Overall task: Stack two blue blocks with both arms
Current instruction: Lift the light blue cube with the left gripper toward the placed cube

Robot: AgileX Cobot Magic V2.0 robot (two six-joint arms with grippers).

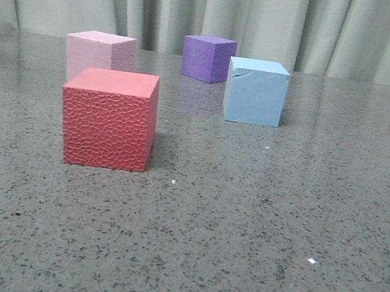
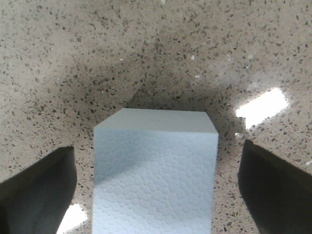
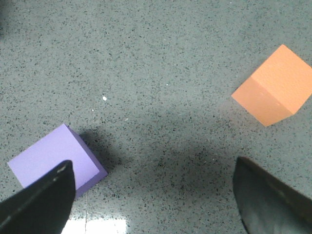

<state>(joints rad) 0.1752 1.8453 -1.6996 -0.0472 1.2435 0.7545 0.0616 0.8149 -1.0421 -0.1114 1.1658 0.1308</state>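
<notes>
You have not stacked anything yet. Start with the big grey table (image 1: 238, 254): every cube you can see sits flat on it, and none sits on another.

Use the red cube (image 1: 109, 119) near the front as your marker. The pink cube (image 1: 100, 54) is just behind it. The purple cube (image 1: 207, 58) is farther back and to the right. One blue block (image 1: 256, 91) stands to the right of the red cube and a bit farther back, with a thin crack near a top corner. It stands alone, with no arm near it in the front view.

The second blue block (image 2: 155, 170) shows in the left wrist view. It sits between the two dark fingers of your left gripper (image 2: 155, 192). The fingers are spread wide, with a gap on each side, so they are not holding it yet. You cannot tell from the front view where this block sits from the red cube.

Your right gripper (image 3: 152, 197) is spread wide too and holds nothing. It hangs over bare table, with a purple cube by one finger and an orange cube (image 3: 274, 87) farther off.

So the whole job is left: close on a blue block, lift it, and set it on the other one.
</notes>
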